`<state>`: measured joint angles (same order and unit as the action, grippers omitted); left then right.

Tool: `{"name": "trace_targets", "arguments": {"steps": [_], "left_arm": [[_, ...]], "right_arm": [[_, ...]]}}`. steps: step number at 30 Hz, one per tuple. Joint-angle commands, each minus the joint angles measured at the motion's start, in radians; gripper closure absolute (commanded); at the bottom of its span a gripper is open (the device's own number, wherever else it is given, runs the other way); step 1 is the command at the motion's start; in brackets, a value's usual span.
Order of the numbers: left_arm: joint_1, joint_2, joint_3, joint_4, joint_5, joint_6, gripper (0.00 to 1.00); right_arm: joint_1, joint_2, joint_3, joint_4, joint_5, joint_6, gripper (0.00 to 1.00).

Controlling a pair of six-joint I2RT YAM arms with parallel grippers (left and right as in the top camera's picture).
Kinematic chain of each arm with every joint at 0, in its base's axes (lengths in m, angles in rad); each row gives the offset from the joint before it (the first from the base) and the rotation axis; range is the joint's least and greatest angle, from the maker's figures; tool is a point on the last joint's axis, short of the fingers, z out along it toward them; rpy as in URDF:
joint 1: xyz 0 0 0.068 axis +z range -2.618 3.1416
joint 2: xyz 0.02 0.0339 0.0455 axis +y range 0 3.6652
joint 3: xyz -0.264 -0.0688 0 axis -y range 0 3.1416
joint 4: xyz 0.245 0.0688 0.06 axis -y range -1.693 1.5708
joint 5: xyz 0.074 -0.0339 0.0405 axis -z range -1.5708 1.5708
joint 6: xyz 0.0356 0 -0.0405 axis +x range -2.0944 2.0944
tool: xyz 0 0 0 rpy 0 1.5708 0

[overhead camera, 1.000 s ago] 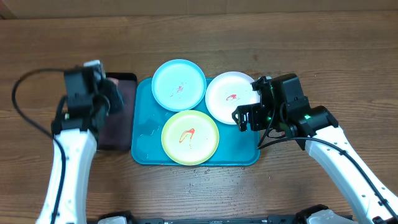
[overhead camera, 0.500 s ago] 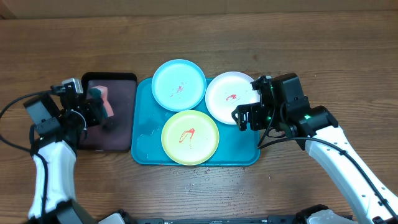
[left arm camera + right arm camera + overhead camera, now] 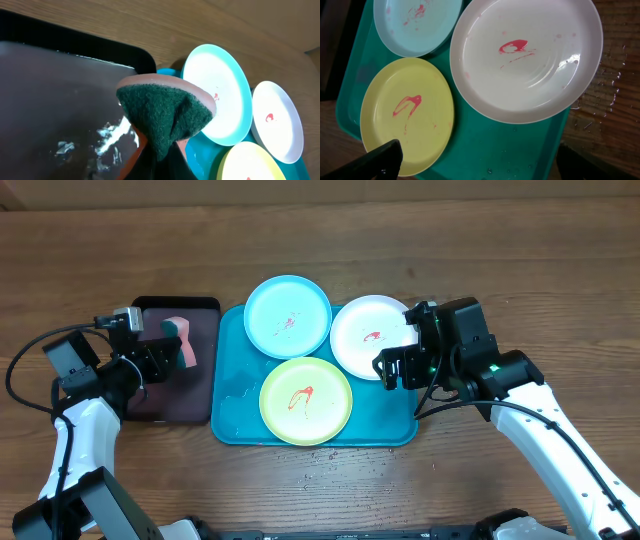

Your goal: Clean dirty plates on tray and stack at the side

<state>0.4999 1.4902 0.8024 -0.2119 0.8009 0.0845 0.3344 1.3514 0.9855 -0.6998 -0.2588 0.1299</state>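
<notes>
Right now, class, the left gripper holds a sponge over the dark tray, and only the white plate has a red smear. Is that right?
No. The right wrist view shows red smears on all three: white plate, light blue plate and yellow-green plate. The left gripper does hold the sponge over the dark tray.

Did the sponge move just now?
Yes. The sponge, pinched in the left gripper, has shifted a little to the right above the dark tray, toward the turquoise tray.

Wooden table (image 3: 500, 240) under turquoise tray (image 3: 235, 392), dark tray (image 3: 197, 380)
</notes>
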Motion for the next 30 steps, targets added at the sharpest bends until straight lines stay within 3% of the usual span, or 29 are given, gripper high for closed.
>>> {"name": "trace_targets", "arguments": {"steps": [1, 10, 14, 18, 21, 28, 30], "left_arm": [[0.005, -0.008, -0.002, 0.008, 0.039, 0.024, 0.96], [0.001, -0.008, -0.002, 0.006, 0.026, 0.007, 0.96], [-0.047, -0.008, -0.002, -0.041, -0.187, -0.124, 0.96], [-0.167, -0.008, 0.008, -0.136, -0.386, -0.145, 0.96], [-0.286, -0.008, 0.077, -0.253, -0.444, -0.145, 0.96], [-0.534, -0.007, 0.281, -0.497, -0.462, -0.172, 0.96], [-0.608, -0.007, 0.288, -0.496, -0.460, -0.218, 0.96]], "right_arm": [[0.002, -0.008, 0.026, 0.005, -0.005, -0.007, 0.00], [0.002, -0.006, 0.026, 0.002, -0.038, -0.006, 0.00], [0.005, 0.023, 0.021, 0.000, -0.113, -0.006, 0.00], [0.031, 0.111, 0.021, -0.017, -0.141, -0.007, 0.00], [0.061, 0.191, 0.021, -0.033, -0.143, -0.007, 0.01], [0.110, 0.299, 0.021, -0.025, -0.143, -0.006, 0.22], [0.118, 0.320, 0.021, -0.010, -0.143, -0.006, 0.35]]}}
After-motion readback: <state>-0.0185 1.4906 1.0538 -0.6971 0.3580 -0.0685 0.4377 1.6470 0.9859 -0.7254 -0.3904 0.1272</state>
